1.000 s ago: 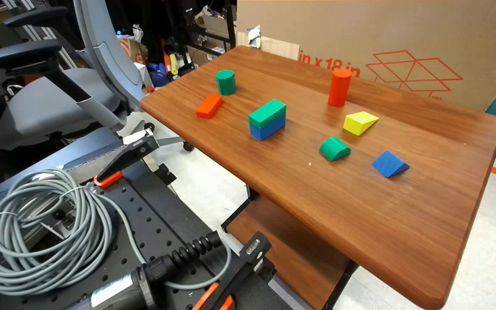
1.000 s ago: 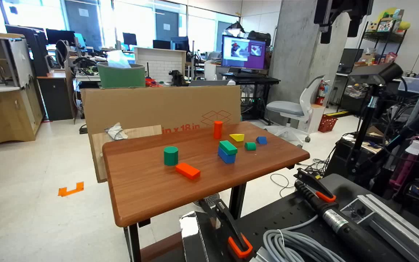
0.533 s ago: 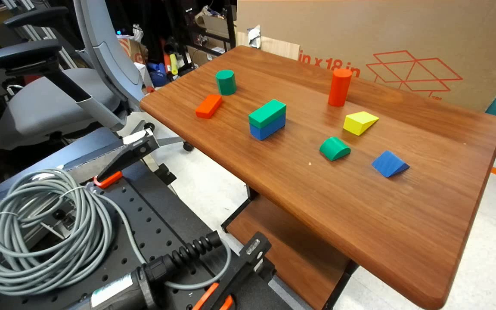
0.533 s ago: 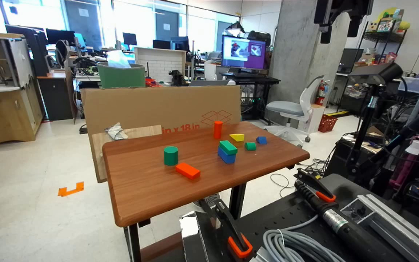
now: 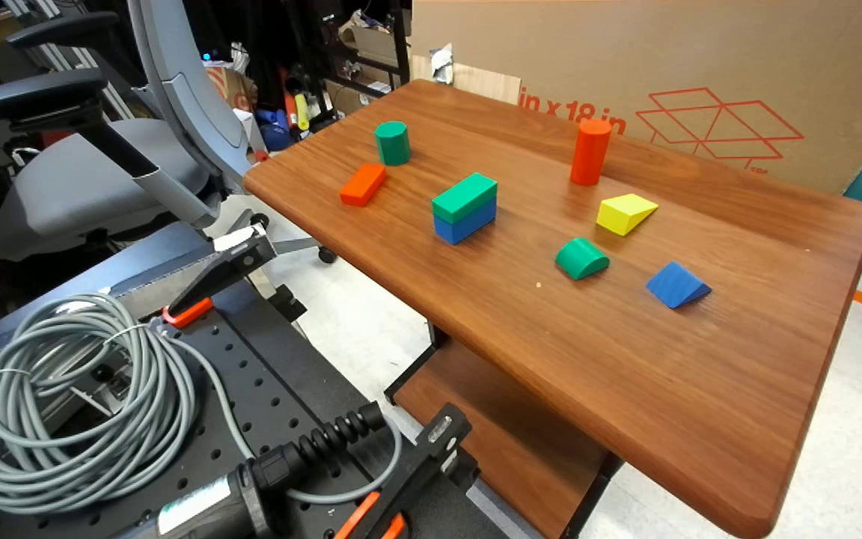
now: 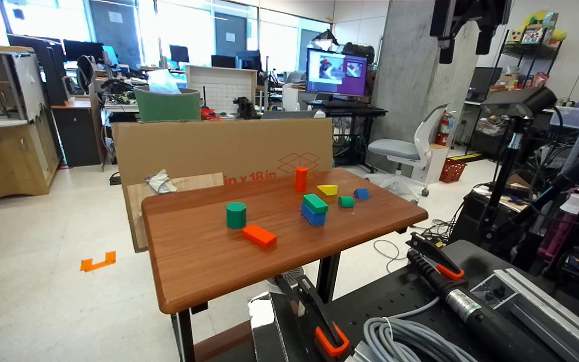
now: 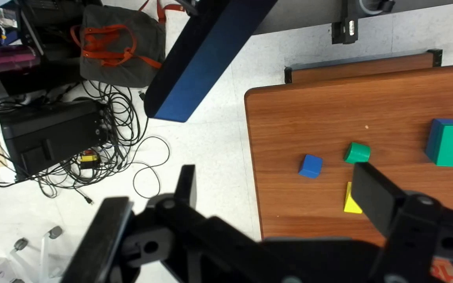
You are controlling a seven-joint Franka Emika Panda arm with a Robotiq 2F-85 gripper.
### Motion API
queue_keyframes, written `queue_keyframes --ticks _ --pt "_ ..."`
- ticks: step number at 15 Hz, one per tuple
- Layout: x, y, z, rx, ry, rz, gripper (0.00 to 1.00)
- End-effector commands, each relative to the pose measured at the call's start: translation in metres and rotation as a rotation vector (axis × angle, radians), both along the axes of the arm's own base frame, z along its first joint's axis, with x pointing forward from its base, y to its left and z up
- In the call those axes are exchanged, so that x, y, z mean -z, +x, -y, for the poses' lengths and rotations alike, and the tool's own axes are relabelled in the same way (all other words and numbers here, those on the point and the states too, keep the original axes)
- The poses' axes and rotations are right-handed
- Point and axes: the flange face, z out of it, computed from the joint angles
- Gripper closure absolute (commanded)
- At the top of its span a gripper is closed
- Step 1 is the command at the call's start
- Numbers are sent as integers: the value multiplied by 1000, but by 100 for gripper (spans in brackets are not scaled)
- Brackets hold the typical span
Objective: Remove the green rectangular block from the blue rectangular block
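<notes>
The green rectangular block [image 5: 465, 196] lies flat on top of the blue rectangular block [image 5: 465, 224], long sides roughly aligned, on the brown table. The stack shows in both exterior views, with the green block [image 6: 315, 203] above the blue block [image 6: 313, 216]. In the wrist view the green block [image 7: 452, 145] is at the right and covers most of the blue block [image 7: 434, 137]. My gripper [image 6: 465, 51] is high above the table, at the top of an exterior view, and apart from the stack. In the wrist view the gripper [image 7: 277, 175] is open, with nothing between its fingers.
The table [image 5: 648, 359] also holds a green cylinder [image 5: 393, 144], an orange flat block [image 5: 363, 185], an orange-red cylinder [image 5: 591, 152], a yellow wedge [image 5: 625, 213], a green half-round block [image 5: 582, 258] and a blue wedge [image 5: 677, 284]. A cardboard sheet [image 6: 209, 146] stands behind it.
My gripper has moved slightly down and to the left in an exterior view. The blocks have not moved.
</notes>
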Motion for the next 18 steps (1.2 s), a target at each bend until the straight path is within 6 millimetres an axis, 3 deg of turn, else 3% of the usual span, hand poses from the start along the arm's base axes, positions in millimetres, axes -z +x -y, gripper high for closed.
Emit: queue_keyframes --ticks 1,4,10,15,18 --pt "20 24 -22 -63 -24 -38 0" --pt "45 42 -54 -167 1 -76 0" --pt "113 86 -107 -360 73 -113 0" --pt "189 99 -133 -526 138 -158 0" --pt "227 92 -146 -590 163 -187 0"
